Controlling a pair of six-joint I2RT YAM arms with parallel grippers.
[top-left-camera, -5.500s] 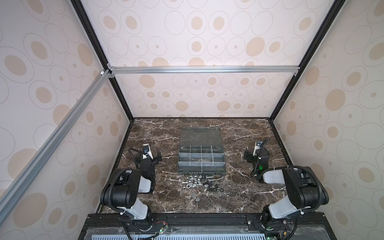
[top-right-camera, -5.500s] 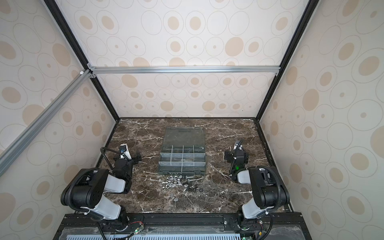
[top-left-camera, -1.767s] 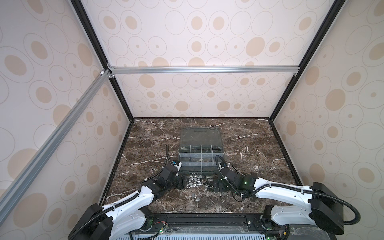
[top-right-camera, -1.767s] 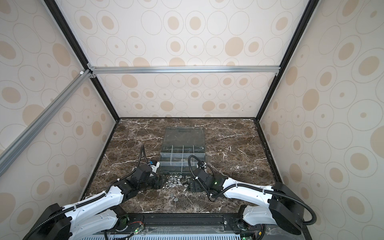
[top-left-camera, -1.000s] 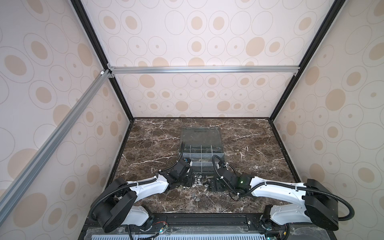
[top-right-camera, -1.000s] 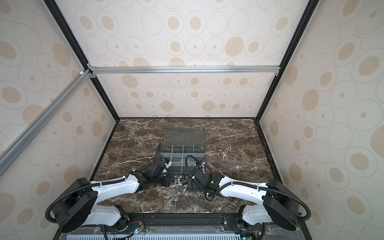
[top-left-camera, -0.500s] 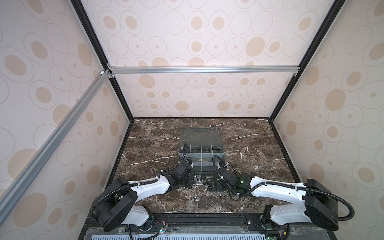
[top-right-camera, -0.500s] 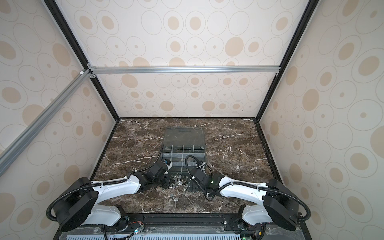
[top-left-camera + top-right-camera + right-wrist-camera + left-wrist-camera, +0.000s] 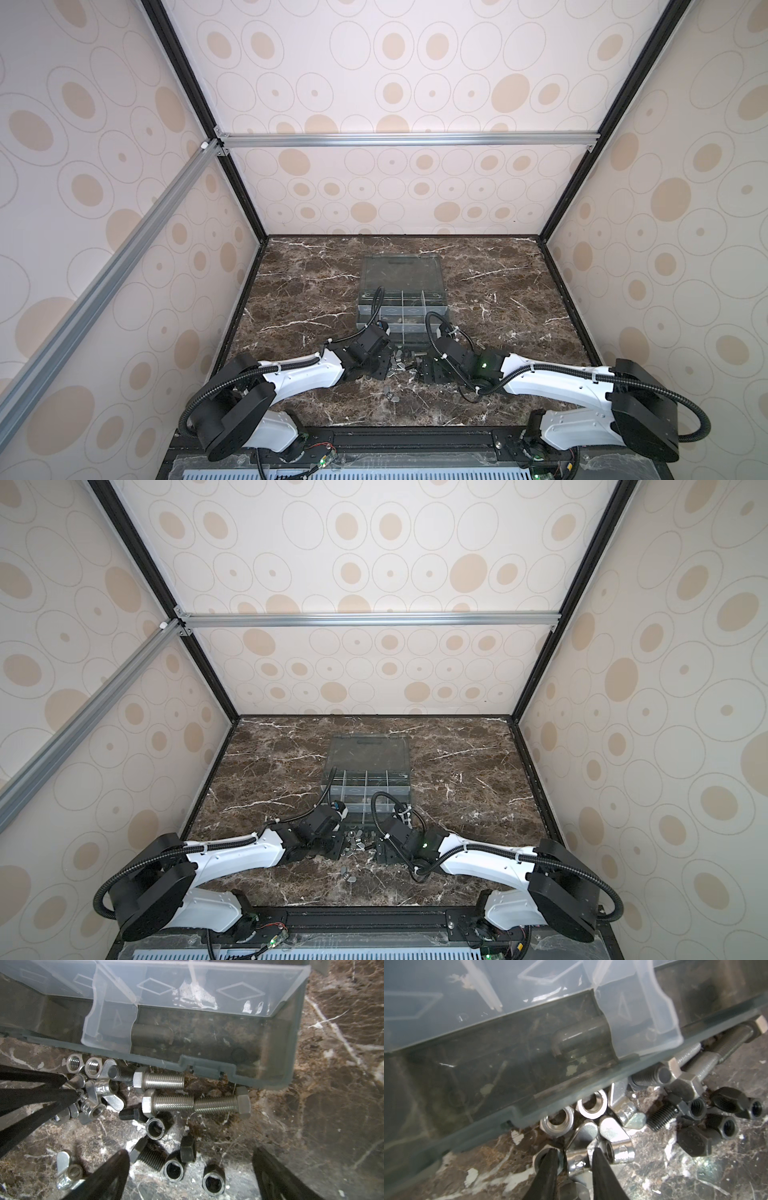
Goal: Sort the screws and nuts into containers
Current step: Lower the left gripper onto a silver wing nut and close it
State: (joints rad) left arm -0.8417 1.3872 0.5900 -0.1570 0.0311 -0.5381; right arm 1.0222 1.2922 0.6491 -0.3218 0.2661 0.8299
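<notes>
Loose screws and nuts (image 9: 405, 365) lie heaped against the front wall of the dark organizer box (image 9: 360, 316), whose containers are its small compartments. My left gripper (image 9: 574, 1157) is shut on a silver wing nut (image 9: 576, 1160) beside two silver hex nuts (image 9: 558, 1124); it shows in both top views (image 9: 388, 365) (image 9: 341, 846). My right gripper (image 9: 190, 1152) stands open low over black nuts (image 9: 173, 1171) and a short black screw (image 9: 149, 1157), touching none of them. Three silver hex-head screws (image 9: 172, 1102) rest by the box wall (image 9: 207, 1039).
The box's clear lid (image 9: 401, 270) lies open flat behind the compartments. A stray wing nut (image 9: 68, 1172) sits apart from the heap, nearer the front edge (image 9: 392, 397). Black-framed walls enclose the marble table (image 9: 519, 332). The two grippers are close together.
My left gripper's fingers have closed in around the silver wing nut at the left of the heap. The right arm has stayed where it was, jaws wide.
</notes>
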